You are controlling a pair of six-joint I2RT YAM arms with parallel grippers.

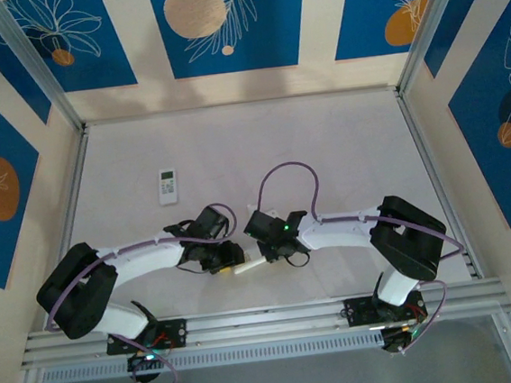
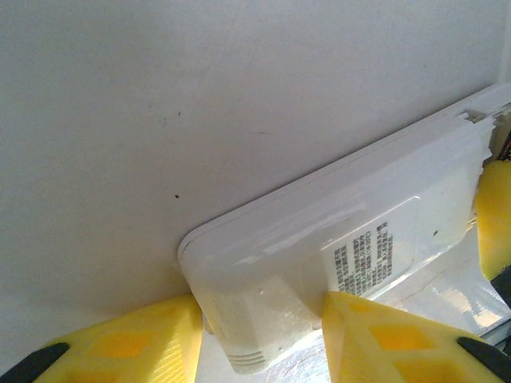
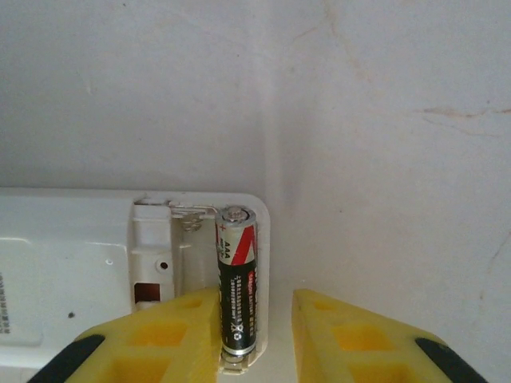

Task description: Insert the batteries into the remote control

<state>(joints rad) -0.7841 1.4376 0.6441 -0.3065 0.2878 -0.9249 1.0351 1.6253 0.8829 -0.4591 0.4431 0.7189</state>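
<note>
Gripping one end of the white remote (image 2: 343,239) between its yellow fingers (image 2: 383,339), the left gripper (image 2: 263,347) is closed on the casing, back side up, with the printed label (image 2: 363,259) facing the wrist camera. At the remote's other end the compartment (image 3: 172,247) is open, and a black battery (image 3: 237,279) marked AAA, with a red and white band, lies in the slot nearest the remote's outer edge, its silver end toward the metal contact at the top. The right gripper (image 3: 255,335) hangs over that end with its jaws narrowly apart: one finger is just beside the battery, and the other stands clear of both battery and remote, so nothing is clamped. From above, both arms meet near the front middle of the pale table (image 1: 342,147), the remote bridging the two grippers. A second remote (image 1: 166,186) lies face up well apart, farther back on the left.
</note>
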